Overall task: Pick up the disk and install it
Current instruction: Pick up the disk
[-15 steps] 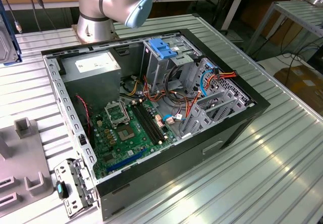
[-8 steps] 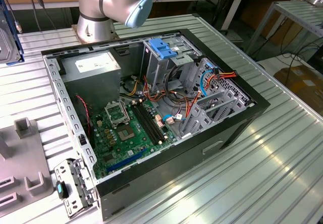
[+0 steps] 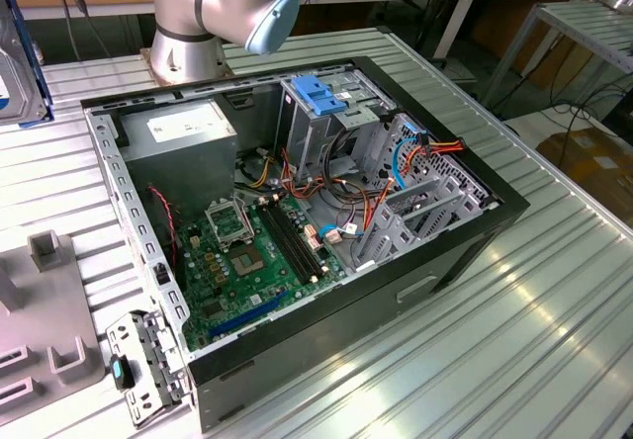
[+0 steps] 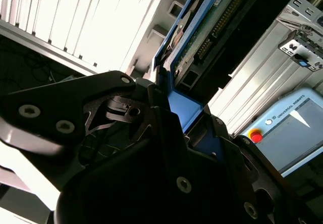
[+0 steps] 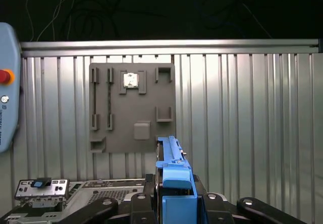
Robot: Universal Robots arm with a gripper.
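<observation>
My gripper [image 5: 176,204] is shut on the disk [image 5: 173,169], clamping its blue end tab between the black fingers. In the second wrist view the disk [image 4: 202,27] reaches away from the gripper [image 4: 181,118], its circuit-board side and blue carrier edge showing. At the exterior view's far left edge the disk [image 3: 20,63] hangs upright above the ribbed metal table, well clear of the open computer case [image 3: 326,340]. Inside the case stands the metal drive cage [image 3: 321,128] with a blue latch on top.
A grey fixture plate [image 5: 132,108] lies on the table below the disk, seen also as the fixture plate [image 3: 40,310] at the exterior view's left. A hinged metal bracket [image 3: 143,365] stands open at the edge of the case. The power-supply box [image 3: 188,132], motherboard and cables fill the case. A teach pendant [image 4: 287,123] rests nearby.
</observation>
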